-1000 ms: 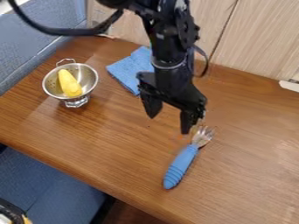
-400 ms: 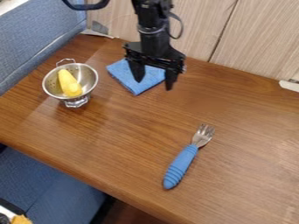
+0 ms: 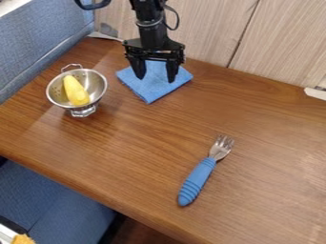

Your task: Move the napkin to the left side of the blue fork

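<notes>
Hand [image 3: 156, 77] moved toward 11 o'clock — now over napkin [image 3: 151, 91], spread wide. Likely lining up grasp — blue fork [image 3: 198, 178] at napkin's 5 o'clock.

Yellow veg [image 3: 76, 91] in metal colander [image 3: 98, 85], tbl's [image 3: 127, 157] far L.

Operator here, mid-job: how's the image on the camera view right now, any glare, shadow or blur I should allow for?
Camera view: soft pale sheen on the wood table toward the right; the gripper reads as a dark shape with little surface detail, though its outline stands out against the blue napkin; bright highlights on the metal colander.
</notes>
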Tool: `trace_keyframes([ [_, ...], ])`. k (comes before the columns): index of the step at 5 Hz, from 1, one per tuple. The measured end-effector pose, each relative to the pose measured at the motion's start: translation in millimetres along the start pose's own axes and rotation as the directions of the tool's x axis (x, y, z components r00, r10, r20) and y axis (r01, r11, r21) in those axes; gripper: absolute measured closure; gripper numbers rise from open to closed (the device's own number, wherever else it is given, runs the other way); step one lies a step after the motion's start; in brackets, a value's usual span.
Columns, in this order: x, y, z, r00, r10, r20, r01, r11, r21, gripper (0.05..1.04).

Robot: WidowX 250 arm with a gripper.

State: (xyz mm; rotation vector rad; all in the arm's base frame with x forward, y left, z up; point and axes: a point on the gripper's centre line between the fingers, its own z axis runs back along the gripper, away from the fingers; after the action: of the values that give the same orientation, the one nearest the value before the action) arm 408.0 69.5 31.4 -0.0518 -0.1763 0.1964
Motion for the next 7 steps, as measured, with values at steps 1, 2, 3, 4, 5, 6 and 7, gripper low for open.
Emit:
trace_keyframes([
  [1, 12.6, 7.4, -12.1, 0.999, 0.021, -0.024, -0.021, 1.0, 0.011, 0.083],
  [2, 25.0, 10.9, -12.5, 1.0, 0.023, -0.002, -0.023, 1.0, 0.017, 0.083],
  [3, 33.8, 16.1, -23.0, 0.999, 0.031, -0.014, -0.031, 0.999, 0.011, 0.082],
  [4, 37.9, 18.2, -30.9, 0.999, 0.03, -0.022, -0.029, 0.999, 0.02, 0.083],
  [5, 38.3, 15.7, -35.8, 1.0, 0.022, -0.021, -0.021, 1.0, 0.023, 0.083],
  [6, 32.0, 9.4, -40.3, 0.999, 0.008, -0.036, -0.007, 1.0, 0.027, 0.083],
  [7, 21.6, 2.9, -39.0, 0.999, -0.009, -0.032, 0.01, 1.0, 0.019, 0.085],
])
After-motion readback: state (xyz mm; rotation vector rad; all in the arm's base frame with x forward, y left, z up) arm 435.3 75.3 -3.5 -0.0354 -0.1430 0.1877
